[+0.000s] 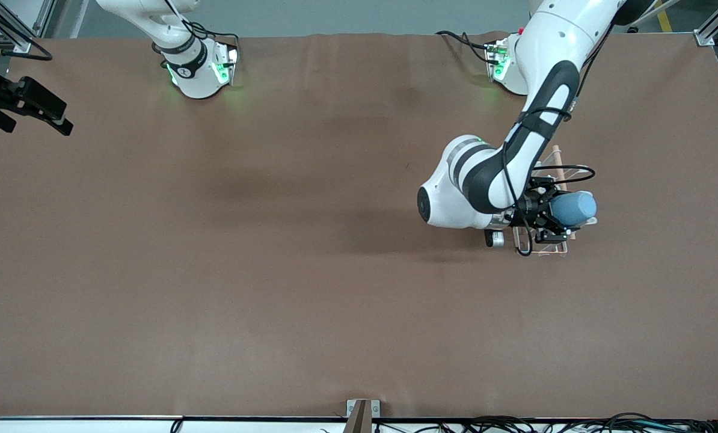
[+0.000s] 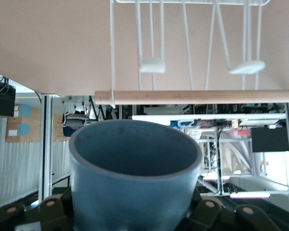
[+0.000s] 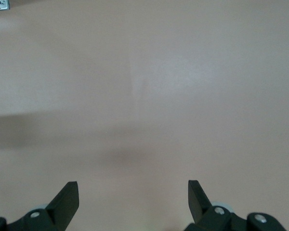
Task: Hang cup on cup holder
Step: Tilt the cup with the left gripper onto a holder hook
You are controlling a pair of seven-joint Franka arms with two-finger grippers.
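Now the left gripper (image 1: 545, 213) is clamped on the cup (image 1: 573, 208), carrying it upside down over the rack (image 1: 556, 157); hanging is under way. Next, I judge, the cup's mouth must line up with a prong (image 2: 152, 65). The right gripper (image 3: 133, 199) waits spread apart over the table (image 1: 214, 270), well apart from the rack.

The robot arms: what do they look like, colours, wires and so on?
Both arms are glossy white with rounded joints, black bands and loose black cables; green lights glow at their bases. The left gripper and right gripper are black, with two angular fingers and small round screws.
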